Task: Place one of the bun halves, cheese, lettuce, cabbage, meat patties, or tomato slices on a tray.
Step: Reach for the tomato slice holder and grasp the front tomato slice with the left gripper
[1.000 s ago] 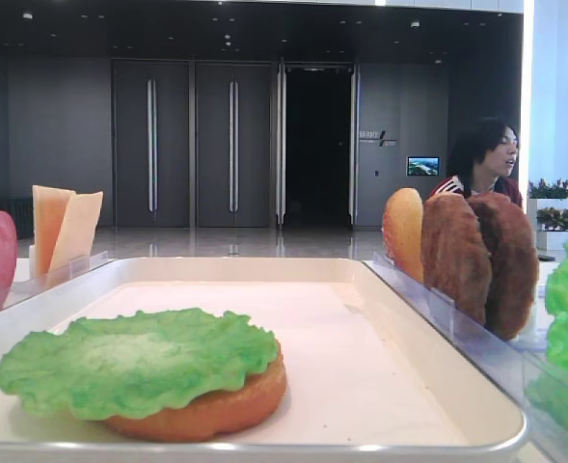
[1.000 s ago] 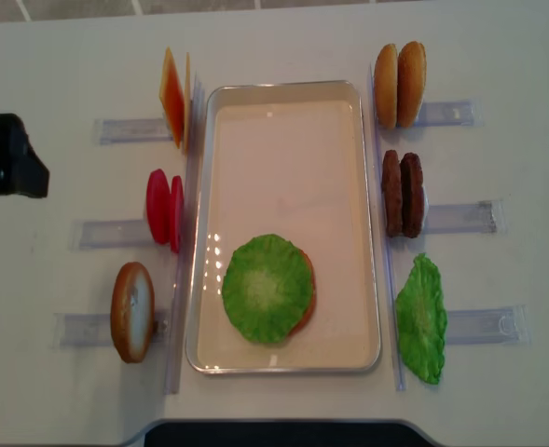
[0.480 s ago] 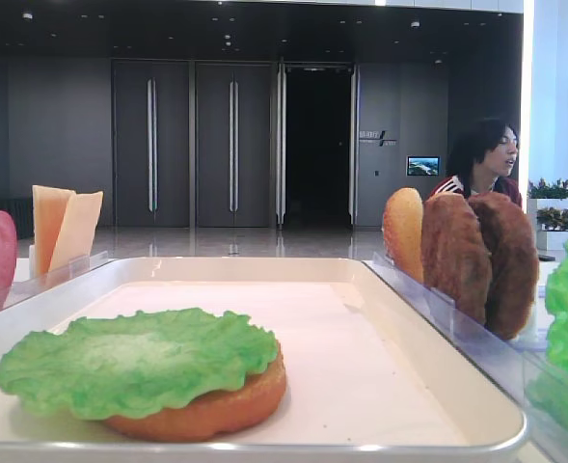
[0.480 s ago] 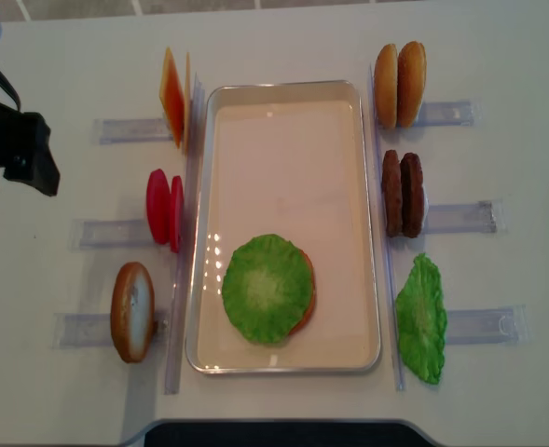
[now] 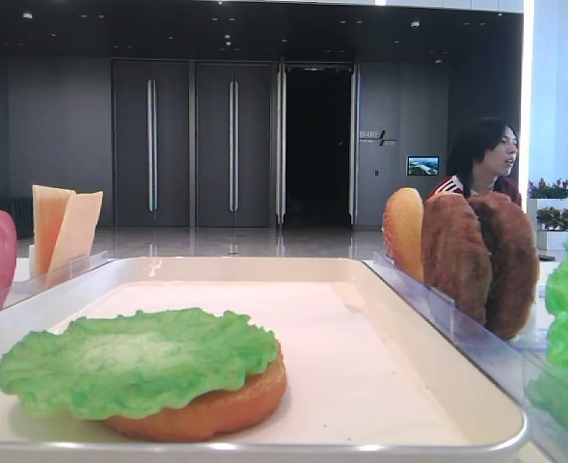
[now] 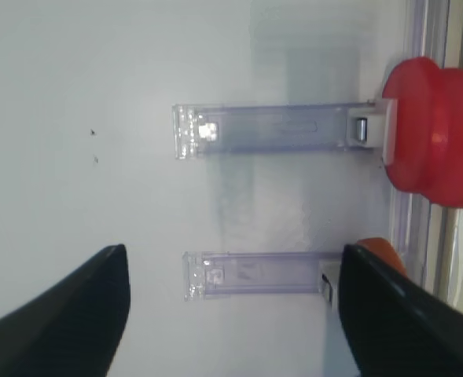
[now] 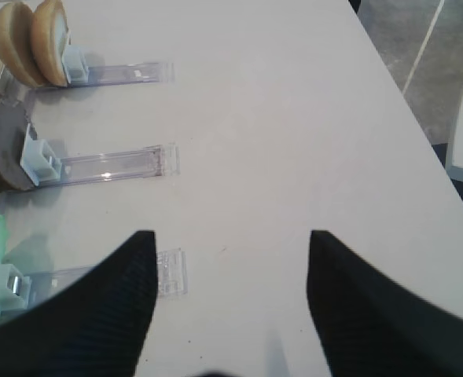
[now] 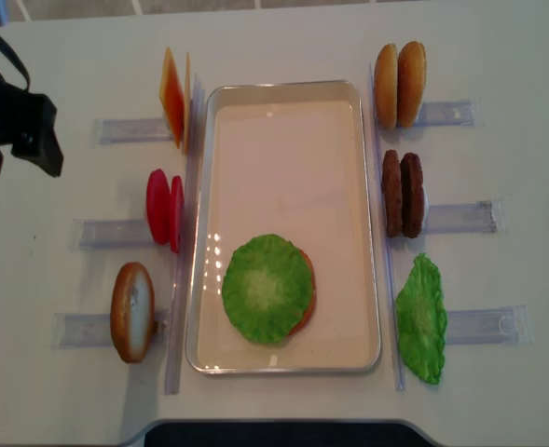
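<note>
We see the tray [image 8: 283, 98] in the middle of the table [image 8: 498, 56], and on it a bun half [image 8: 304, 300] with a lettuce leaf [image 8: 267, 287] lying on top, so the stack is begun at the near end. The other pieces stand on edge in clear racks [image 8: 125, 128] on both sides of the tray, probably so that a gripper can take 1 piece from above without touching its neighbour. On the left side stand the cheese slices [image 8: 173, 97], the 2 tomato slices [image 8: 165, 209] and 1 bun half [image 8: 131, 311]. On the right side stand 2 bun halves [image 8: 400, 85], the 2 meat patties [image 8: 403, 194] and a second lettuce leaf [image 8: 420, 319].

The left gripper [image 6: 231, 314] hangs over the left part of the table, well apart from the tray, near the racks of cheese and tomato. Its jaws are spread wide and hold nothing. The right gripper [image 7: 231, 306] is over bare table to the right of the racks, jaws also spread and empty. We judge that the left arm is the nearer one to take a tomato or cheese slice.
</note>
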Robot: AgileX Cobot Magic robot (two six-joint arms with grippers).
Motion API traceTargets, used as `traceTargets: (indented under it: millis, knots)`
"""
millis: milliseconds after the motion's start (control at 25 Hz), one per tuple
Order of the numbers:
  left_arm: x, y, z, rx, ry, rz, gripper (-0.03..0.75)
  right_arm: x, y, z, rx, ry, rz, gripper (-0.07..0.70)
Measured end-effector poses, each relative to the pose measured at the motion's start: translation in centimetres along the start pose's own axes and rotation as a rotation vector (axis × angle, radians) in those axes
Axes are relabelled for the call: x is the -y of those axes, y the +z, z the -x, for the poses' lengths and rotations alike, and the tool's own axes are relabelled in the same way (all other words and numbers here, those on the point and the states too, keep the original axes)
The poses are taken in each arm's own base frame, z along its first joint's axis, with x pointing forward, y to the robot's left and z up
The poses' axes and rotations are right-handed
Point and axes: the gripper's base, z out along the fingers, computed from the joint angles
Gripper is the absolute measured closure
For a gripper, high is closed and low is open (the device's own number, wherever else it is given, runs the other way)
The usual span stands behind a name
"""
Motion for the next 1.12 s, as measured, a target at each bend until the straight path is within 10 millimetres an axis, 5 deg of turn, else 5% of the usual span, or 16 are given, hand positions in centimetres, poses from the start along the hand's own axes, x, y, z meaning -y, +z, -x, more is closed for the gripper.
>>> traceTargets:
  millis: [600,1120]
  knots:
    - [0.1,1.7,4.0,-0.015,-0.01,0.011,0.083,0.0,0.0,0.0,0.0,0.0,0.0,0.201]
    - [8.2,1.5,3.5,-0.012,0.062,-0.022,0.083,0.0,0.0,0.0,0.0,0.0,0.0,0.201]
